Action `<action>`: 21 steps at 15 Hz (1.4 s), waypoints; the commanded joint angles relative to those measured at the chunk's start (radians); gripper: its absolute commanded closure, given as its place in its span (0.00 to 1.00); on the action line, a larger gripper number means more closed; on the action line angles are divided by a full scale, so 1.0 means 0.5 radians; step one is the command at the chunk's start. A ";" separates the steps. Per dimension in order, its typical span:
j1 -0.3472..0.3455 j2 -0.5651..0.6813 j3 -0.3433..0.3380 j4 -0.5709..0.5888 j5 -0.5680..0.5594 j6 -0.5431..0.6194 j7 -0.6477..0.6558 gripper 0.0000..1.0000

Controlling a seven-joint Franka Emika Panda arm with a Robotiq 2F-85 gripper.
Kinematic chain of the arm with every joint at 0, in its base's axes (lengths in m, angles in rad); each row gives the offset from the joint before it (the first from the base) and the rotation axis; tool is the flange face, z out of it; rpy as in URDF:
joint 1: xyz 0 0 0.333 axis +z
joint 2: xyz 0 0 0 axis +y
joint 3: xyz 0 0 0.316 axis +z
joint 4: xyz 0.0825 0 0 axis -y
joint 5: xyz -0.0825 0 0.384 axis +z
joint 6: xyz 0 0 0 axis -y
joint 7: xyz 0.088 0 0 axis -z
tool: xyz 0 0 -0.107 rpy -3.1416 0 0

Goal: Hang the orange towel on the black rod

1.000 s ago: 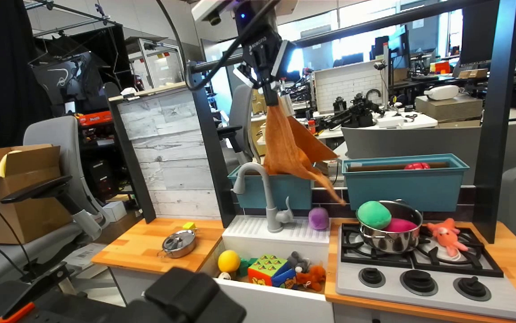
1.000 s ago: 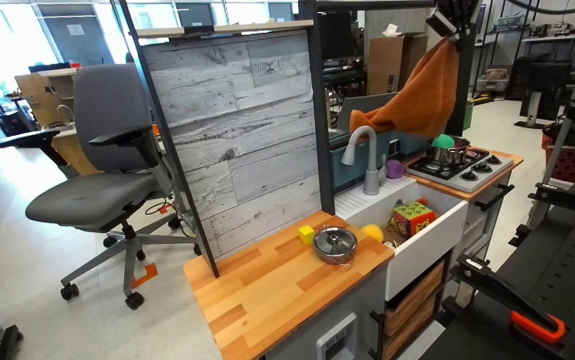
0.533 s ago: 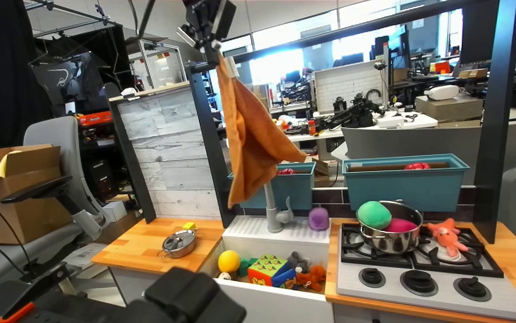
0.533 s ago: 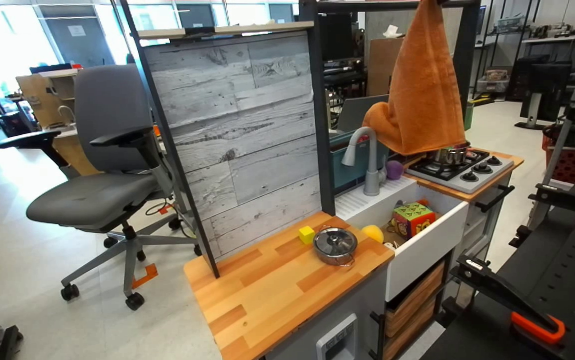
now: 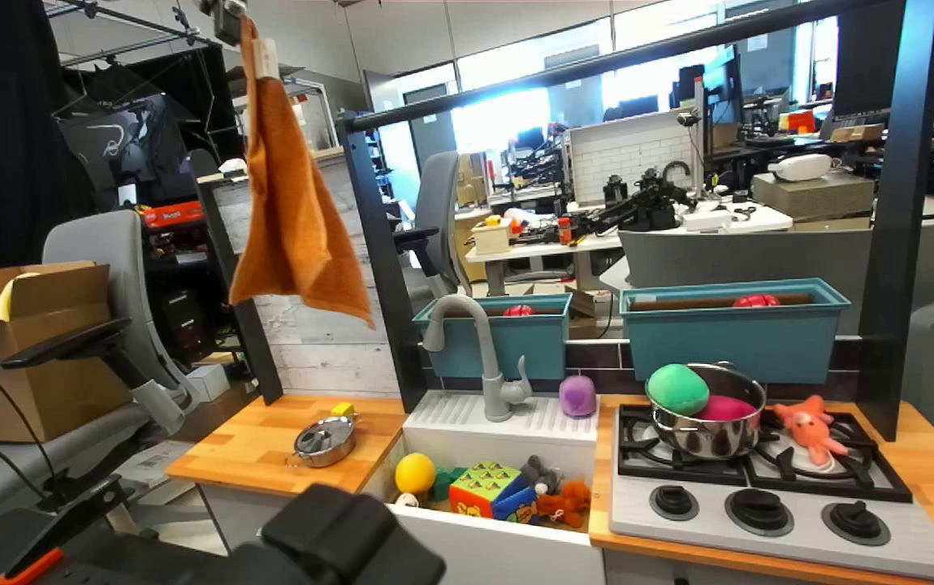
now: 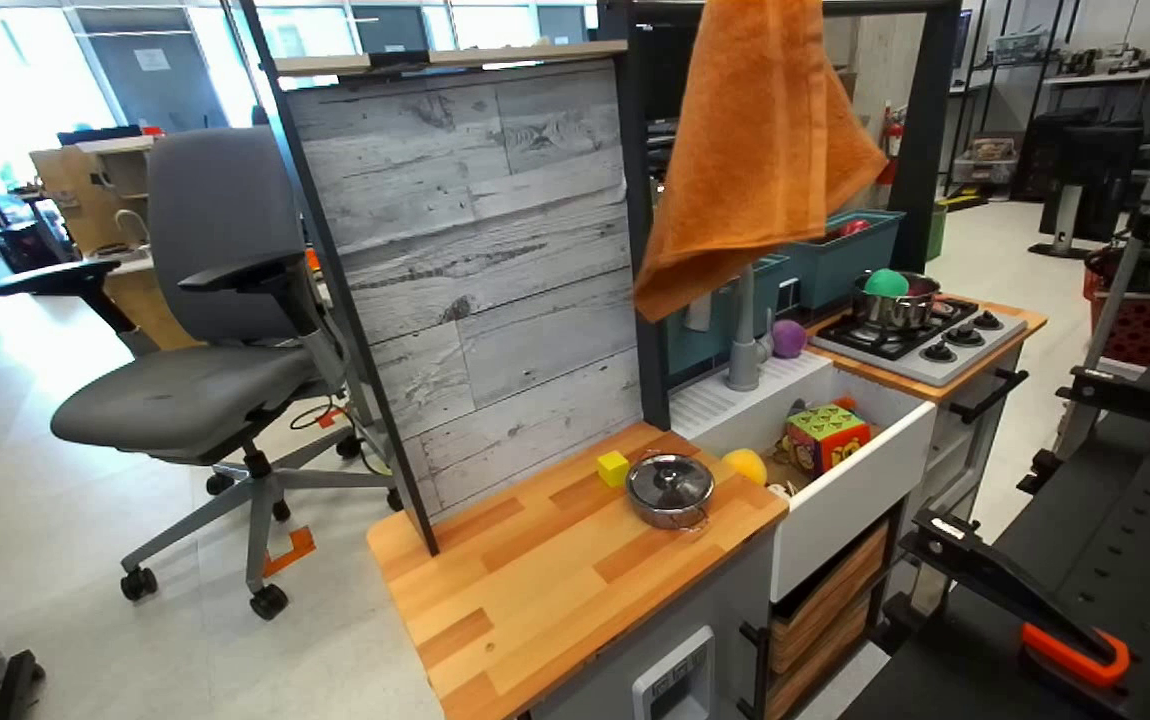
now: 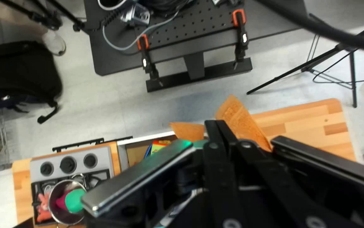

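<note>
Orange towel (image 5: pixel 292 236) at 10 o'clock in an exterior view, hanging by its top end from the claw (image 7: pixel 217 123). Claw looks clenched on it, though it's mostly cut off by the frame there; wrist view has towel poking out at 11 and 1 o'clock. Black rod (image 5: pixel 613 59) at 2 o'clock from towel, apart. At 6 o'clock, lidded pan (image 5: pixel 325 443) on wooden counter (image 5: pixel 244 447), yellow block (image 5: pixel 342 409) just beside at 1 o'clock. Faucet (image 5: pixel 487 357) at 4 o'clock; farther that way, pot (image 5: pixel 711 440) on stove (image 5: pixel 717 522), green ball (image 5: pixel 676 390) in it.
</note>
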 commanded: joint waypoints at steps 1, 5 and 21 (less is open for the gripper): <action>-0.106 0.101 -0.011 0.498 0.273 -0.461 0.158 0.99; -0.270 -0.031 -0.005 0.483 0.718 -0.387 0.471 0.99; -0.488 0.034 0.147 1.004 1.694 0.678 1.765 0.99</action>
